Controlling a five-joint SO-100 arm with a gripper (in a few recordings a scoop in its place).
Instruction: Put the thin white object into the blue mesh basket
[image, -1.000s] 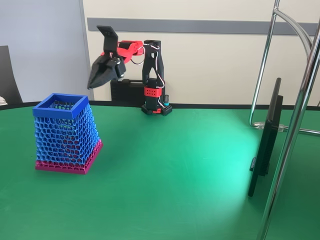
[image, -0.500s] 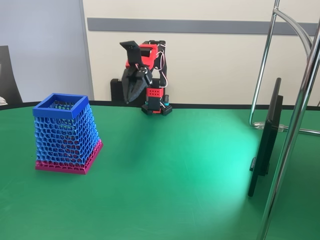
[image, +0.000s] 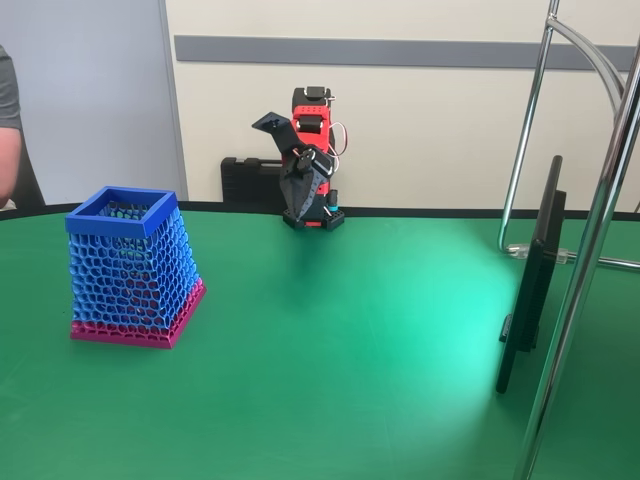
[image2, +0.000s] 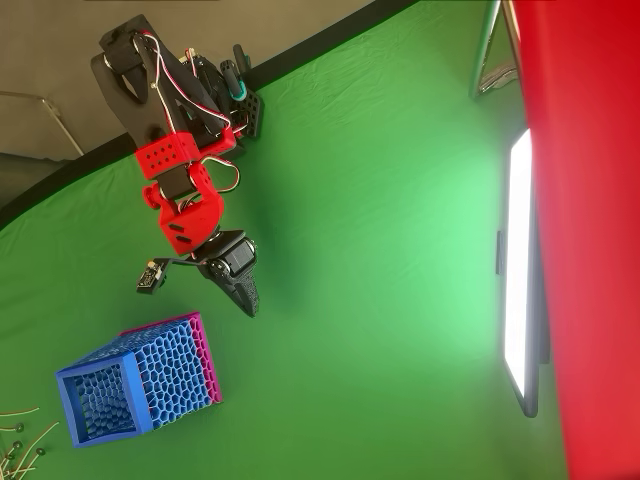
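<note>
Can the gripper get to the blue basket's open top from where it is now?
Probably yes. The gripper hangs above bare green table, jaws together, close to the blue basket. Nothing stands between them, and the basket's opening faces up, uncovered.

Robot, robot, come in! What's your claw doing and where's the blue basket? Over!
Gripper shut, nothing seen in it, near the arm's base. Blue mesh basket upright on the green table. Thin white strands lie beside basket. Path clear.
</note>
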